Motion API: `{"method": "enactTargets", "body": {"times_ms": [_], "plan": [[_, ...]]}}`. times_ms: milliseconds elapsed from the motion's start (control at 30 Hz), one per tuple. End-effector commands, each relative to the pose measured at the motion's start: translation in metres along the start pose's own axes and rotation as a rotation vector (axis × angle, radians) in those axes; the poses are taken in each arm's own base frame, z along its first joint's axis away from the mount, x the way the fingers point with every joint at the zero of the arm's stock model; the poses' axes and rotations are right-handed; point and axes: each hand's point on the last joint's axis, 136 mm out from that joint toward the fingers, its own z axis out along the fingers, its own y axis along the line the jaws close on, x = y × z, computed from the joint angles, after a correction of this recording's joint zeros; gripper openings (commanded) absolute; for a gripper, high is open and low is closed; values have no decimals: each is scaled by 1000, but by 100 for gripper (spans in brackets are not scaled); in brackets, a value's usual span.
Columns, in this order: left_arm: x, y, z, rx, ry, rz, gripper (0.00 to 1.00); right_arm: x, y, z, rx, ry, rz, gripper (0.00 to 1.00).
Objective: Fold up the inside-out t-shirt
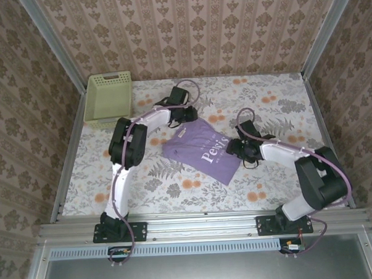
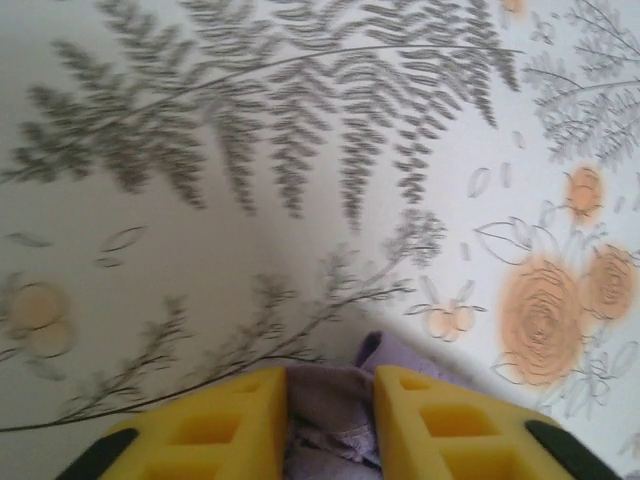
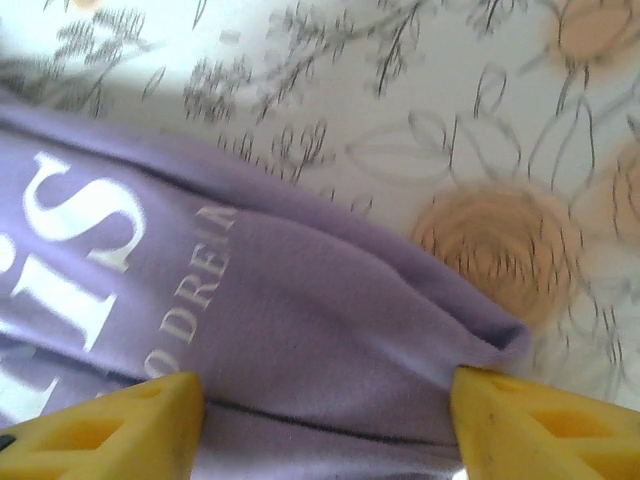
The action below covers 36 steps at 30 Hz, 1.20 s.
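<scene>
The inside-out t-shirt (image 1: 205,152) lies in the middle of the table as a lavender rectangle with white lettering facing up. My left gripper (image 1: 186,116) is at its far left corner. In the left wrist view a bunched bit of the purple cloth (image 2: 400,352) fills the narrow gap of that gripper (image 2: 330,385), loose between the opening yellow fingers. My right gripper (image 1: 236,148) is at the shirt's right edge. In the right wrist view it (image 3: 325,385) stands wide open over the cloth (image 3: 300,280), and its right finger (image 3: 520,420) sits by a folded corner.
A pale green plastic basket (image 1: 108,98) stands at the far left corner of the floral tablecloth (image 1: 283,104). Metal rails (image 1: 70,163) edge the table on both sides, with patterned walls behind.
</scene>
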Motion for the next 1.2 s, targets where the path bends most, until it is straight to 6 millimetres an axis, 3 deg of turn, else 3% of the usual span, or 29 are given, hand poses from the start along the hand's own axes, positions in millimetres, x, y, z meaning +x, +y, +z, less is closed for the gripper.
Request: {"method": "enactTargets", "body": {"times_ms": [0, 133, 200, 300, 400, 533, 667, 833, 1000, 1100, 1167], "plan": [[-7, -18, -42, -16, 33, 53, 38, -14, 1, -28, 35, -46, -48, 73], [-3, -5, -118, -144, -34, -22, 56, -48, 9, -47, 68, -107, -164, 77], [18, -2, -154, -180, -93, -64, 64, -62, 15, -43, 73, -96, -193, 77], [66, 2, -188, -200, -159, -105, 70, -74, 24, -25, 95, -59, -228, 77], [116, 5, -198, -208, -161, -132, 71, -82, 31, -6, 110, -30, -244, 77], [164, 8, -179, -165, -112, -192, 64, -77, 27, 14, 134, 18, -230, 76], [173, 16, -148, -131, -91, -229, 60, -52, 14, 24, 128, 62, -204, 75], [148, 17, -113, -62, -84, -224, 57, -5, 0, 20, 116, 110, -202, 75], [114, 13, -87, 7, -68, -176, 49, 45, -4, 10, 82, 139, -190, 75], [95, 4, -77, 49, -60, -113, 46, 64, 2, 2, 47, 144, -180, 75], [88, -2, -73, 69, -34, -68, 43, 67, 5, -5, 27, 133, -170, 75]]}}
